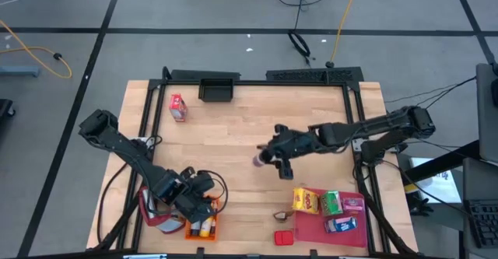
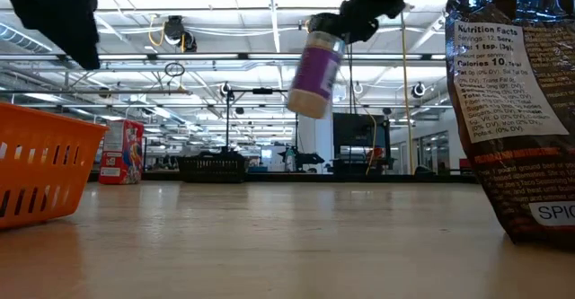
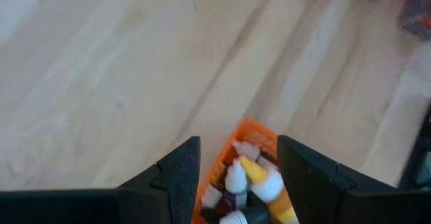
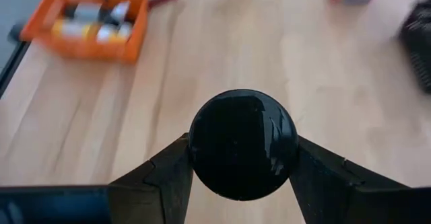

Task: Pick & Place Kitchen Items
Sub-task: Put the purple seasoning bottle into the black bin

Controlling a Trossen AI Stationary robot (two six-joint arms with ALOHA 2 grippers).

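Observation:
My right gripper [image 1: 267, 157] hovers over the middle of the table, shut on a small purple-labelled bottle [image 2: 314, 70] with a black cap. My left gripper [image 1: 201, 203] is open above the orange crate [image 1: 204, 226] near the table's near-left corner. In the left wrist view its fingers stand apart over the white-capped and yellow bottles [image 3: 250, 177] lying in the crate. Yellow, green, blue and pink boxes [image 1: 331, 204] lie on the pink-red tray [image 1: 311, 229]. A red box [image 1: 178, 107] stands at the far left. My right gripper pinches the bottle's black cap [image 4: 242, 143] between its two fingers [image 4: 168, 173], one on each side of the cap, coming from above. The bottle hangs below the fingers, lifted clear of the table and slightly tilted, its lower end [image 2: 307, 106] high over the wood.
A black bin [image 1: 218, 89] sits at the far edge. A small red box [image 1: 284, 236] and a small brown item [image 1: 280, 215] lie left of the tray. A dark pouch [image 2: 521, 110] stands close to the low camera. Bare wood spreads between the arms.

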